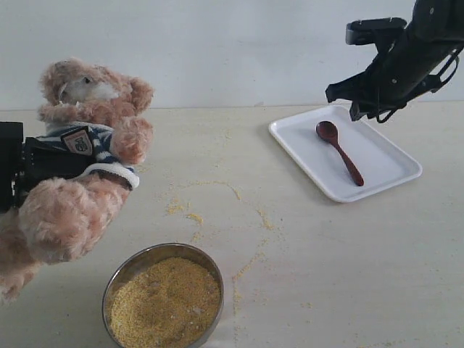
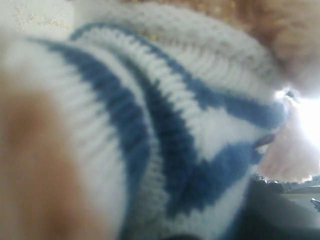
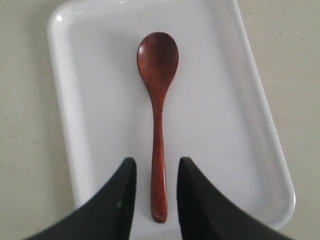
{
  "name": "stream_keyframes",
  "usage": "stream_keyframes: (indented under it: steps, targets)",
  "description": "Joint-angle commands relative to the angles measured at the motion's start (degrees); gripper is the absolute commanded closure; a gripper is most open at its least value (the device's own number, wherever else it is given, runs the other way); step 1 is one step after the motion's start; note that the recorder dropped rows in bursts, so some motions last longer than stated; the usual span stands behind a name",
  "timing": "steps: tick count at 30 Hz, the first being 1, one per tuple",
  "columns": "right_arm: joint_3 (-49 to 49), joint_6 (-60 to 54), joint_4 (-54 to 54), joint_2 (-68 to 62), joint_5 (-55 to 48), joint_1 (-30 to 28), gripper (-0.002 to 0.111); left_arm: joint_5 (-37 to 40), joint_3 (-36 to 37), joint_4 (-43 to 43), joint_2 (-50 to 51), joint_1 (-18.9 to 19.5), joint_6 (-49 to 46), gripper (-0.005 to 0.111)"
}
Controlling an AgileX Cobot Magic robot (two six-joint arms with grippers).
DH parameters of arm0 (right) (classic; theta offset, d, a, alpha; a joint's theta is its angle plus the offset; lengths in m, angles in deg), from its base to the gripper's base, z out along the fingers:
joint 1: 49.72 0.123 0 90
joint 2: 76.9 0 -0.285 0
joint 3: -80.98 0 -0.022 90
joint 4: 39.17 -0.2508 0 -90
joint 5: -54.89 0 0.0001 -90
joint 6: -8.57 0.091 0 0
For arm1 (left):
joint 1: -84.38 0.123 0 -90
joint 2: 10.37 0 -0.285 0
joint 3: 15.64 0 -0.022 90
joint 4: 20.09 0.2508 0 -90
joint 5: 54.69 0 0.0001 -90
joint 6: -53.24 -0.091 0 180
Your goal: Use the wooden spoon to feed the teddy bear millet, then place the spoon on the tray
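The teddy bear (image 1: 87,94) leans up at the left, and my left gripper (image 1: 54,159) is shut on its torso in the striped shirt (image 2: 165,125), which fills the left wrist view and hides the jaws there. Over at the right, the wooden spoon (image 1: 338,150) lies flat on the white tray (image 1: 304,156), bowl toward the far end. My right gripper (image 1: 348,101) hovers open above the tray. In the right wrist view its fingers stand either side of the spoon's (image 3: 158,100) handle end without touching it; the tray (image 3: 215,100) lies beneath. Millet (image 1: 165,301) fills a steel bowl.
The round steel bowl (image 1: 156,250) stands at the table's front left, below the bear's leg. Loose millet specks (image 1: 190,216) are scattered over the table between the bowl, the bear and the tray.
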Motion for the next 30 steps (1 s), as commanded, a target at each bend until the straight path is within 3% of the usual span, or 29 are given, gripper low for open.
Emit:
stream_keyframes:
  steps: [1, 6, 12, 20, 23, 30]
  targets:
    - [-3.45, 1.99, 0.49, 3.48, -1.18, -0.21, 0.080, 0.81, 0.20, -1.14, -0.79, -0.26, -0.79, 0.102]
    - [-10.93, 1.62, 0.86, 7.76, -0.02, -0.21, 0.108, 0.65, 0.20, -0.99, -0.79, -0.26, -0.79, 0.102]
    - [-17.34, 4.94, 1.23, 20.40, 2.62, -0.21, 0.108, 0.65, 0.20, -0.99, -0.79, -0.26, -0.79, 0.102]
    - [-30.50, 8.24, 1.35, 43.01, 15.27, -0.21, 0.108, 0.65, 0.20, -0.99, -0.79, -0.26, -0.79, 0.102]
    - [-37.32, 8.24, 2.50, 48.75, 16.73, -0.21, 0.108, 0.65, 0.20, -0.99, -0.79, -0.26, -0.79, 0.102]
    - [-56.19, 14.36, 2.91, 67.61, 30.75, -0.21, 0.108, 0.65, 0.20, -0.99, -0.79, -0.26, -0.79, 0.102]
